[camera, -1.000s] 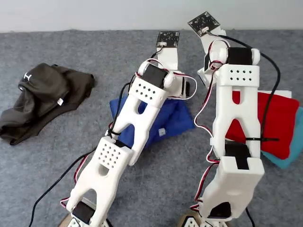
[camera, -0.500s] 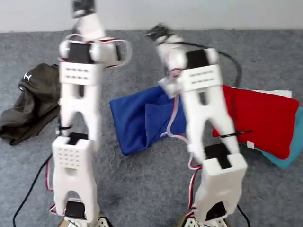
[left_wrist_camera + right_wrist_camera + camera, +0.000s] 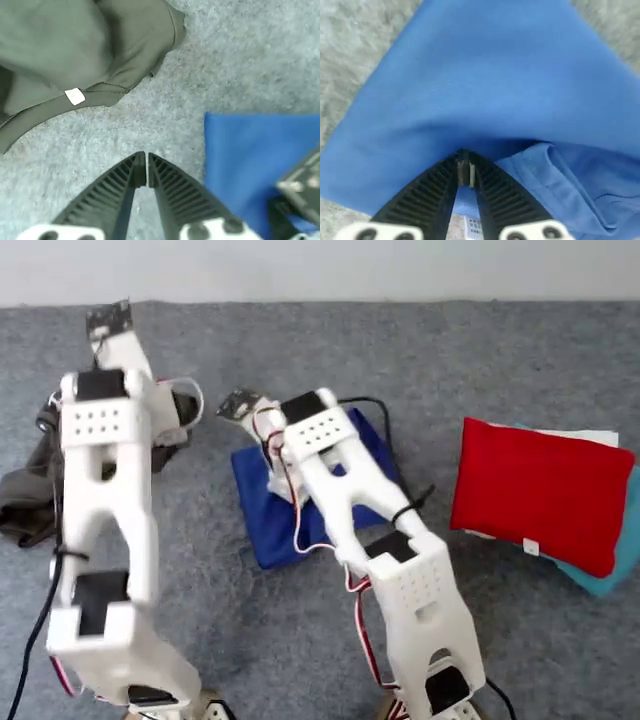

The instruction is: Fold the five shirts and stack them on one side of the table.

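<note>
A blue shirt [image 3: 262, 522] lies loosely folded at the table's middle. My right gripper [image 3: 272, 465] is down on it; in the right wrist view the gripper [image 3: 465, 171] is shut and empty beside a raised fold of the blue shirt [image 3: 485, 85]. A crumpled dark olive shirt [image 3: 25, 495] lies at the left. My left gripper [image 3: 178, 425] hangs beside its right edge. It is shut and empty [image 3: 146, 170] above bare carpet, between the olive shirt [image 3: 75, 45] and the blue shirt [image 3: 250, 155]. A folded red shirt [image 3: 540, 490] tops a stack at the right.
Under the red shirt lie a teal shirt [image 3: 612, 575] and a white one [image 3: 592, 437]. Grey carpet [image 3: 300, 350] covers the table, with open room along the back and in front between the arms. A pale wall borders the far edge.
The left arm swung from the blue shirt to the far left, beside the olive shirt. The right arm swung left from the red stack onto the blue shirt, which now looks narrower.
</note>
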Motion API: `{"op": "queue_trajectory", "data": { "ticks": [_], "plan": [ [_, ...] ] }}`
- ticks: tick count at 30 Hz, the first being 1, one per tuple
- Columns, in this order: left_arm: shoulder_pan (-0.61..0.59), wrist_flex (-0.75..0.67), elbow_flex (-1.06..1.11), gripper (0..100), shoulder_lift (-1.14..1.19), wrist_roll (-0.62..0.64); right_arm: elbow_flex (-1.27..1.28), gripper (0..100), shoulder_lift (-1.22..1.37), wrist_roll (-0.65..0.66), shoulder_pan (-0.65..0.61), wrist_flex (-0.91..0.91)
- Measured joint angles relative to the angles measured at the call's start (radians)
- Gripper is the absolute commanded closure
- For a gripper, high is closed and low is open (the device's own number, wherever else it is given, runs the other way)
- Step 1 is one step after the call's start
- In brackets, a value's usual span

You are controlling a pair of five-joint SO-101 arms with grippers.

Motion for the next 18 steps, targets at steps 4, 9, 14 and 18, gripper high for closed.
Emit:
{"op": "queue_trajectory", "data": {
  "ticks": [4,9,14,18],
  "plan": [
    [-0.003,-0.219,0.296,99,-0.095,-0.005,0.000,99.0,0.000,0.037,0.061,0.110],
    [0.000,-0.333,0.419,99,-0.103,-0.005,-0.002,99.0,0.000,0.046,0.157,0.210],
    [-0.003,-0.353,0.427,99,-0.103,-0.005,0.021,99.0,-0.025,0.035,0.301,0.212],
    [-0.003,-0.353,0.427,99,-0.103,-0.005,0.164,99.0,-0.087,0.038,0.394,0.212]
  ]
}}
